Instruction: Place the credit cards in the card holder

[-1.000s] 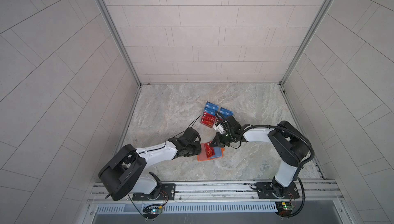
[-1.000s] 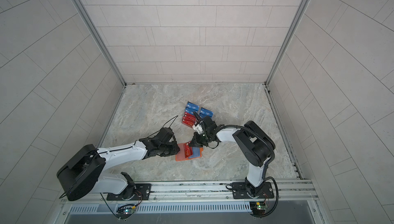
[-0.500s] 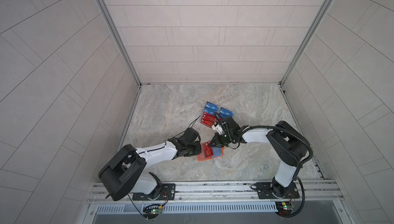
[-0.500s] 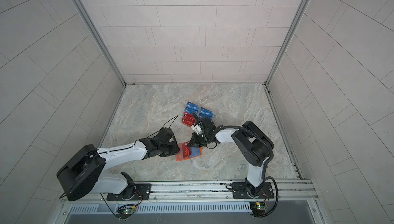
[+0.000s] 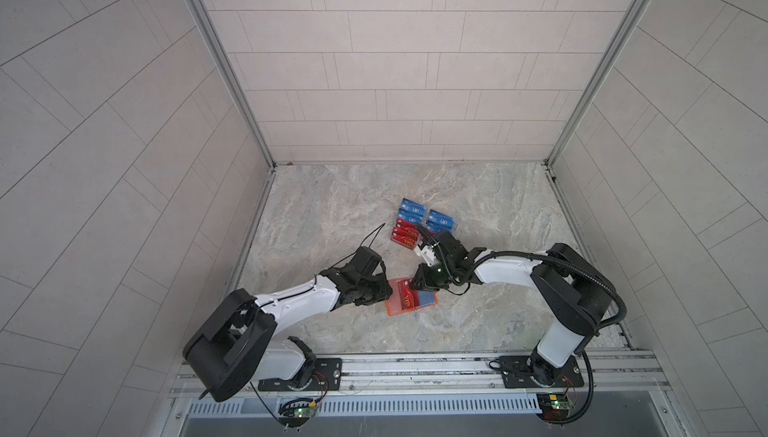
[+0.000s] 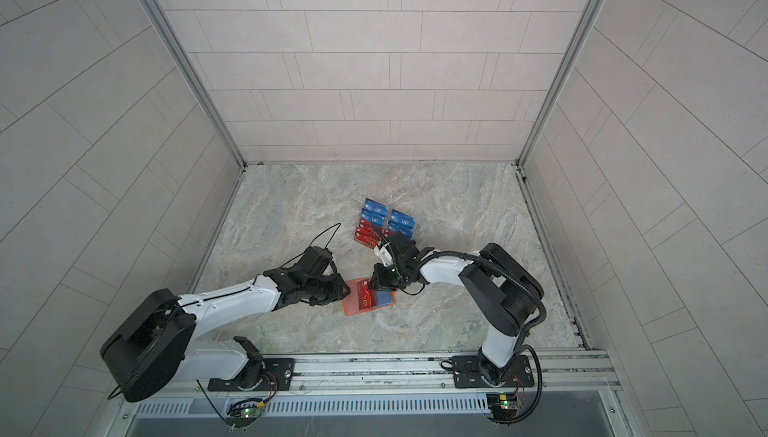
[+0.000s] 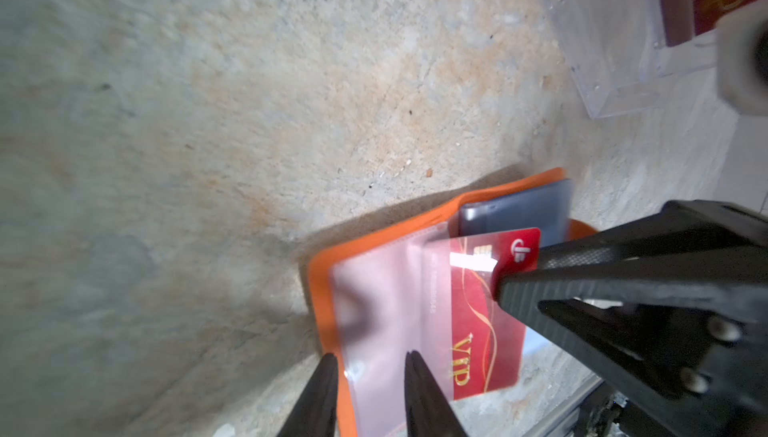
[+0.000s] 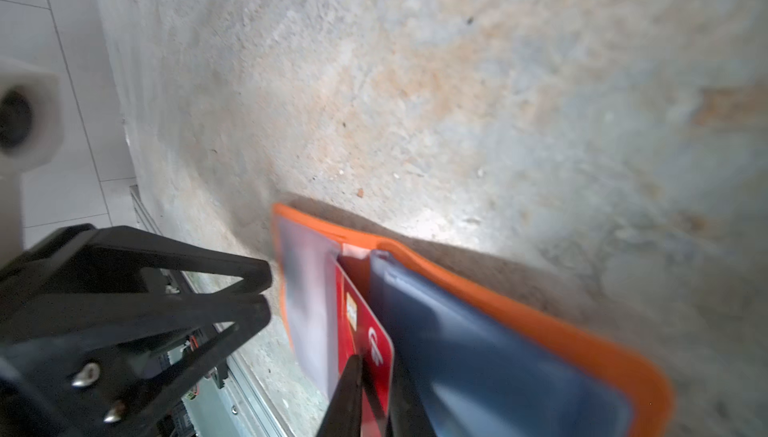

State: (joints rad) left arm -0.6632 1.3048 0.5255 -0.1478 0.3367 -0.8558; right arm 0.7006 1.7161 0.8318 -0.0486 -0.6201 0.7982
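Observation:
The orange card holder (image 5: 392,310) lies open on the marble floor, and both top views show it (image 6: 353,311). A red VIP credit card (image 7: 478,322) sits partly inside a clear sleeve, its chip end sticking out. My right gripper (image 8: 374,366) stands around that end (image 8: 365,322), jaws slightly apart. A blue card (image 8: 478,351) fills the holder's other half. My left gripper (image 7: 370,356) straddles the holder's orange edge (image 7: 320,289) and sleeve, open. In a top view the left gripper (image 5: 386,289) and right gripper (image 5: 415,285) face each other over the holder.
A clear acrylic rack (image 5: 419,223) with several blue cards (image 5: 411,209) and red cards (image 5: 405,235) stands just behind the right gripper. Tiled walls close in the floor on three sides. A metal rail (image 5: 415,366) runs along the front.
Both pairs of jaws have eased apart a little. The right gripper has shifted slightly at the holder. The arms and the holder stay almost where they were.

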